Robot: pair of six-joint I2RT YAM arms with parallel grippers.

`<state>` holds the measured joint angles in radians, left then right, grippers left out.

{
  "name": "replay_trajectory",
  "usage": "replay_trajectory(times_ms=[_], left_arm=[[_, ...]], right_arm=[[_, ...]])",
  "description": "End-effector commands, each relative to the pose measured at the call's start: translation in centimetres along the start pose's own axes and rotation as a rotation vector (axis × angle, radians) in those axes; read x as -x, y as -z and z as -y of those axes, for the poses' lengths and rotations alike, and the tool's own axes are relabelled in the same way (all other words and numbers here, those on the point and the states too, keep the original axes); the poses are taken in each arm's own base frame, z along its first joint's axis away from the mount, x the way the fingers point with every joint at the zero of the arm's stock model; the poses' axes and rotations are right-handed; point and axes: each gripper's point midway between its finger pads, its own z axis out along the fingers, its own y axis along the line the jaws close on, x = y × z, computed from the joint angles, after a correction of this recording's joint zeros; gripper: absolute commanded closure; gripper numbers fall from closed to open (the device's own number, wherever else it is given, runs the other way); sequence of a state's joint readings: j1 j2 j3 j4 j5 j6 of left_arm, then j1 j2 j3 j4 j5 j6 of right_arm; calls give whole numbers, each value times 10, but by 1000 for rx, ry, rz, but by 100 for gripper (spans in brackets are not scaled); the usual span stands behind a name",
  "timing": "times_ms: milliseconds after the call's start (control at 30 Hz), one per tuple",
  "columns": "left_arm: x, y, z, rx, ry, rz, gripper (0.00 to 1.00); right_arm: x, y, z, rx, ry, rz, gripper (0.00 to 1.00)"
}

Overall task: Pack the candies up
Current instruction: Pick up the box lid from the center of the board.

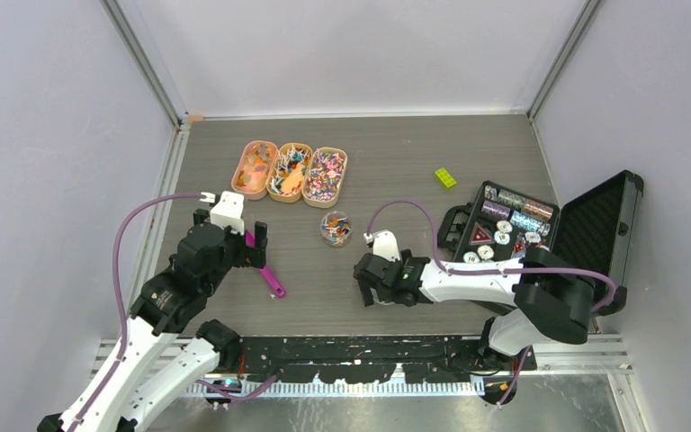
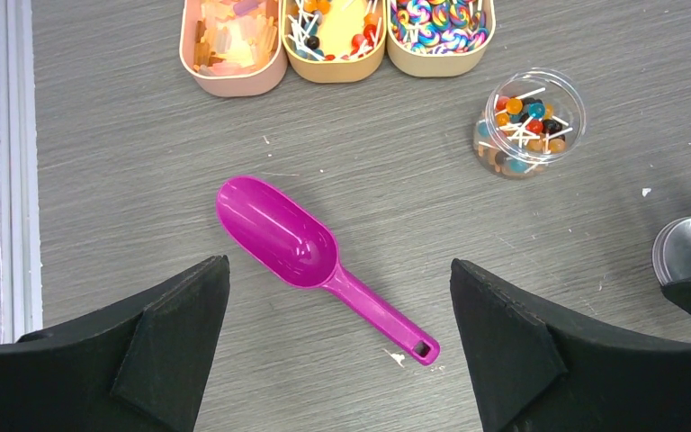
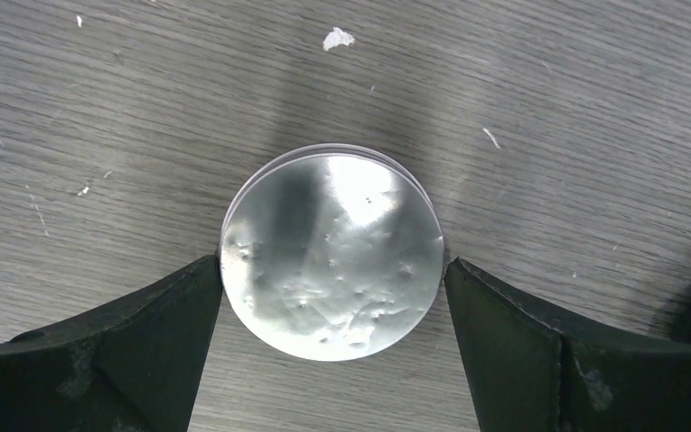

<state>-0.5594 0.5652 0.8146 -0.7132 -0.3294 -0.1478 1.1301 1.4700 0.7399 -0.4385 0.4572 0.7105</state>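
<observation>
The candies (image 2: 436, 18) are sitting in three oval trays (image 2: 333, 74) at about 11 o'clock on the table (image 1: 396, 153). More are filling a small clear jar (image 2: 580, 112) near the middle, at 5 o'clock from the trays. Only the left wrist view is showing them closely: orange-pink pieces in the left tray, ball sweets on white sticks in the middle tray and the jar, rainbow swirls in the right tray.

The left gripper (image 2: 338, 263) is hanging wide open over a magenta scoop (image 2: 279, 234), holding nothing. In that view the scoop is lying flat, bowl toward 10 o'clock and handle toward 4. From above, the gripper is covering most of it and only the handle and a bit of the bowl are showing.

The right gripper (image 3: 333, 263) is standing open at 5 o'clock from the jar. Its jaws are straddling a silver round lid (image 3: 333, 306) lying flat on the table, fingertips right at the rim; whether they are touching it I cannot tell. The overhead view is hiding that lid under the gripper, while the left wrist view is catching its edge at 3 o'clock.

Only the overhead view is showing the open black case (image 1: 607, 225) of chips (image 1: 504, 232) at 3 o'clock and the yellow-green brick (image 1: 444, 177) at 2 o'clock.
</observation>
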Motion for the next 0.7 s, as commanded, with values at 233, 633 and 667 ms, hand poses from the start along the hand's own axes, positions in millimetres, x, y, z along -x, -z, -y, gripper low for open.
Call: replay_trajectory(times_ms=[233, 633, 667], left_arm=[[8, -5, 1, -2, -5, 25, 6], [-5, -30, 12, 23, 260, -151, 1], [-5, -32, 16, -11, 312, -168, 1]], right_arm=[[28, 13, -15, 61, -9, 65, 12], [90, 54, -29, 107, 83, 156, 16], [100, 56, -31, 105, 98, 166, 16]])
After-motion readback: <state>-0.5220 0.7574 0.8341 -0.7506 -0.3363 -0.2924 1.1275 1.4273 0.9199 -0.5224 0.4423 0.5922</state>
